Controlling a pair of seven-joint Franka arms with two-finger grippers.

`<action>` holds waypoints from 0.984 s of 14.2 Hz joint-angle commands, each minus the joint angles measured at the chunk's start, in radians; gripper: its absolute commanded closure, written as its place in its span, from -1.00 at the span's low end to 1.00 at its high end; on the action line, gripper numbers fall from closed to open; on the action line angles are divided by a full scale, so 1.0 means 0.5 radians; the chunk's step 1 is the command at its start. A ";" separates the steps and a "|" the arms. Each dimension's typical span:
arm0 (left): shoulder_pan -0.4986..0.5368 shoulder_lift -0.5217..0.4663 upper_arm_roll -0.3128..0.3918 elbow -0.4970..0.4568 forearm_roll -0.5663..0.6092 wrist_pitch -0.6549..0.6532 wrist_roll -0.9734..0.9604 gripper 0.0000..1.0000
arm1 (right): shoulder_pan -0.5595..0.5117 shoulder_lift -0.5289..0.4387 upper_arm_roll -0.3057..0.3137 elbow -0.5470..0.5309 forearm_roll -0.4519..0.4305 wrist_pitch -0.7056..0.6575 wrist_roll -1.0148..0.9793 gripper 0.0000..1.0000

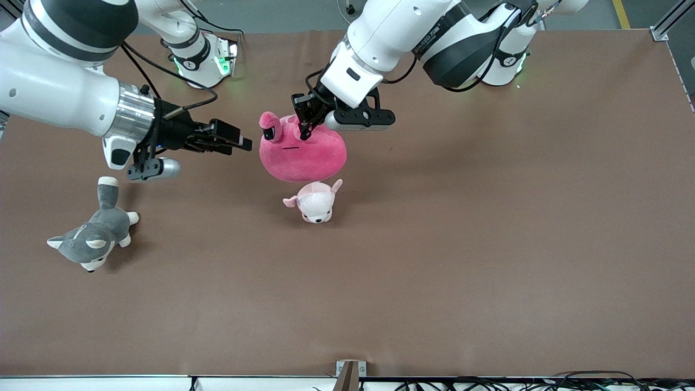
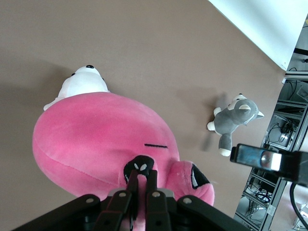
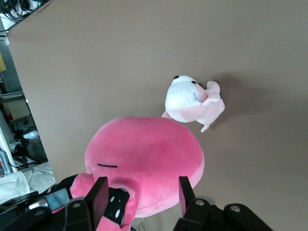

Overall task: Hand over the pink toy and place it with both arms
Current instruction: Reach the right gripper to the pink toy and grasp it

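The hot-pink toy (image 1: 304, 155) hangs in the air above the table's middle. My left gripper (image 1: 305, 126) is shut on a fold at its top, next to one dark eye, as the left wrist view shows (image 2: 143, 175). My right gripper (image 1: 239, 142) is open and level with the toy, at its side toward the right arm's end. Its tips are close to the toy's ear. In the right wrist view the toy (image 3: 144, 154) fills the space just ahead of the spread fingers (image 3: 98, 197). I cannot tell whether they touch it.
A small pale pink-and-white puppy plush (image 1: 316, 202) lies on the brown table under the pink toy, a little nearer the front camera. A grey-and-white husky plush (image 1: 92, 239) lies toward the right arm's end. The table edge (image 1: 347, 374) runs along the front.
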State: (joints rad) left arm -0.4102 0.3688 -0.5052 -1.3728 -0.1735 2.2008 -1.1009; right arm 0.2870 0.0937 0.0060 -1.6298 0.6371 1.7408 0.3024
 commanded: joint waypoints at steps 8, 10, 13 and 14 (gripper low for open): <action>-0.008 0.008 0.007 0.027 0.003 -0.002 -0.044 0.99 | 0.248 -0.092 -0.015 -0.002 -0.114 -0.076 0.340 -0.36; -0.005 0.008 0.007 0.027 0.003 -0.014 -0.044 0.99 | 0.267 -0.086 -0.015 -0.002 -0.160 -0.070 0.340 -0.36; 0.004 0.002 0.007 0.027 0.000 -0.014 -0.047 0.99 | 0.273 -0.080 -0.012 -0.008 -0.216 -0.082 0.340 -0.36; 0.007 -0.001 0.007 0.027 0.000 -0.018 -0.047 0.99 | 0.273 -0.080 -0.012 -0.008 -0.216 -0.088 0.340 -0.34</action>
State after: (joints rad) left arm -0.4075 0.3704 -0.5031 -1.3728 -0.1734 2.1995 -1.1030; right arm 0.4141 0.0619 0.0060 -1.6233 0.5439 1.7008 0.4581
